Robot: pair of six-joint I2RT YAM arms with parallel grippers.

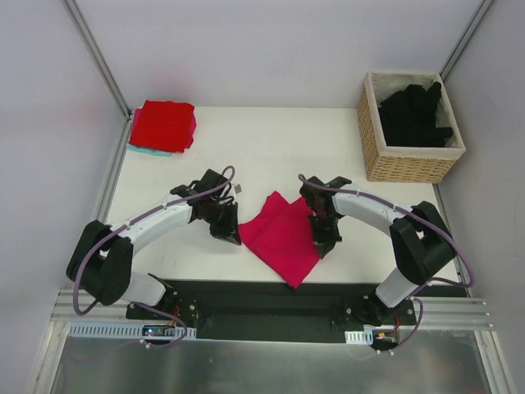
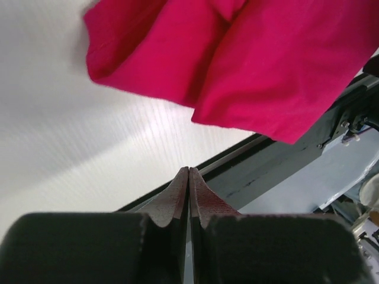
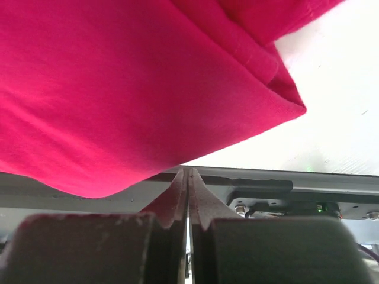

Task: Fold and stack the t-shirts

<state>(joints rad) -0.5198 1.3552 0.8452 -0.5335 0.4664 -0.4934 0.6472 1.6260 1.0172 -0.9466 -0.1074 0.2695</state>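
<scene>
Well off to the left of the magenta t-shirt (image 1: 283, 236) and beyond it, a folded red t-shirt (image 1: 164, 123) sits on a teal cloth (image 1: 149, 150) at the back corner of the counter (image 1: 271, 152). My left fingers (image 2: 188, 177) are pressed together with nothing between them, just beside the magenta t-shirt's left edge, tips pointing at it. The magenta t-shirt itself lies folded on the white counter between my two arms, one corner reaching the dark rail (image 1: 246, 291) at the near edge. My right fingers (image 3: 188, 177) are together too and empty, at its right edge; whether they touch it I cannot tell. Far right of it and beyond, black t-shirts (image 1: 414, 115) fill a wicker basket (image 1: 410, 168).
</scene>
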